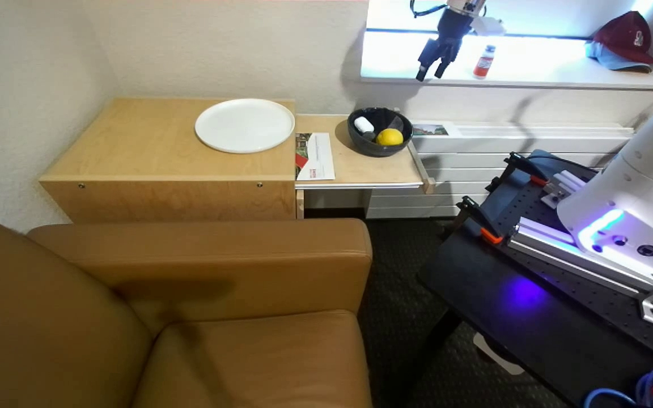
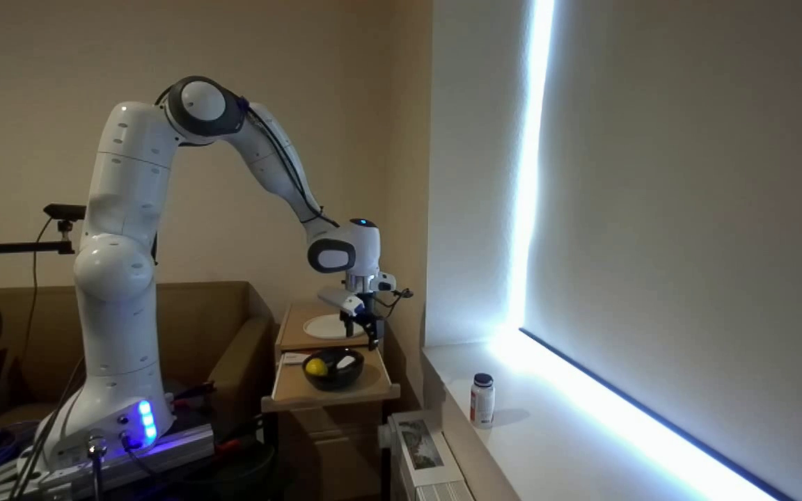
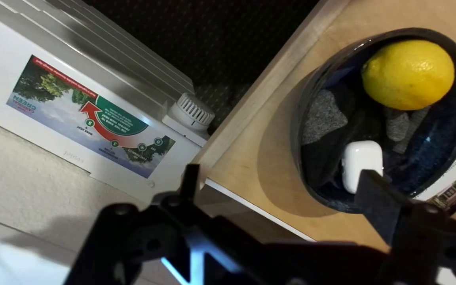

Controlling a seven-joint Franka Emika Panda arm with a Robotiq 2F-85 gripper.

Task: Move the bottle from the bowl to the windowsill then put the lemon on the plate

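A bottle [image 2: 482, 403] is standing on the windowsill [image 2: 554, 452], four o'clock from the spread-fingered gripper [image 2: 361, 337] in an exterior view.

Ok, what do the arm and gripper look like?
Arm: glossy white, rounded segments, dark-grey joint rings, black cables along the forearm, blue lights on the base. Gripper: black, two blocky fingers, pale box mounted above them. No readable markings.
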